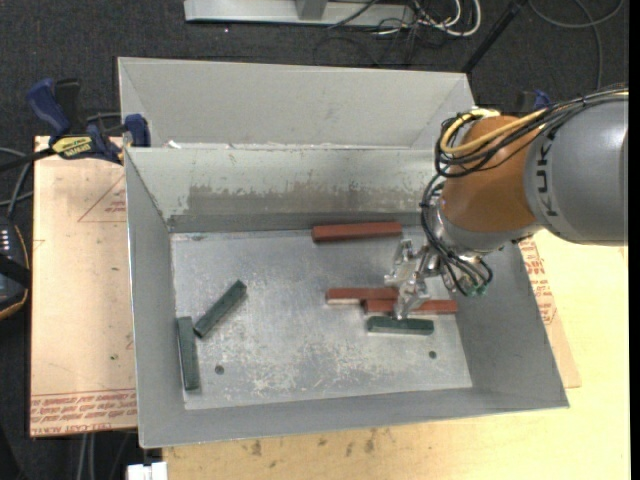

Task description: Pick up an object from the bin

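we see the two-finger gripper low over the floor of the grey metal bin, at about four o'clock from the bin's centre. it sits right above a red-brown flat bar and touches or nearly touches a dark green flat bar just at its six o'clock. whether the gripper is spread or clenched we cannot tell, and we see nothing clearly held. we judge this the reach-and-grasp step. the next move calls for closing squarely across one bar's narrow width, then lifting straight.

counting: three dark green bars, the other two being a tilted bar and an upright bar at eight o'clock. there are at least two red-brown bars, with a second red-brown bar at one o'clock. the gripper hides whether the nearer stretch is one bar or two.
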`<control>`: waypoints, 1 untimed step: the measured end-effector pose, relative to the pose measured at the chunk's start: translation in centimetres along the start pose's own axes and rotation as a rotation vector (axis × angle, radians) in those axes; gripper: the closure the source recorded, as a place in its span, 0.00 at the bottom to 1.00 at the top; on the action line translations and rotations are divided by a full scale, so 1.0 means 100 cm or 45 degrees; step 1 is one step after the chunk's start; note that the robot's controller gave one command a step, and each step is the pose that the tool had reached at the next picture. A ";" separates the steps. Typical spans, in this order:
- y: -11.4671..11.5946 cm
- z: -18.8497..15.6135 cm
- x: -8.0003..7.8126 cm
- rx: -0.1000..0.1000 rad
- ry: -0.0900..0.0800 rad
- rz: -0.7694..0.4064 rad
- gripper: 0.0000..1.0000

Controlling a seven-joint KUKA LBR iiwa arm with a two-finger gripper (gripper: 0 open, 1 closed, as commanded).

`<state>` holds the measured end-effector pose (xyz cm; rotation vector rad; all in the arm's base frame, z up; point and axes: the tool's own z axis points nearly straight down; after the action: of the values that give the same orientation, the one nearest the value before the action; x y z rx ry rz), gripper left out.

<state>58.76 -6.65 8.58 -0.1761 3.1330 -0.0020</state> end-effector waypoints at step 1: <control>0.001 -0.016 0.000 0.000 -0.008 0.001 1.00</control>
<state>58.77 -6.59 10.15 -0.1748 3.1272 -0.0016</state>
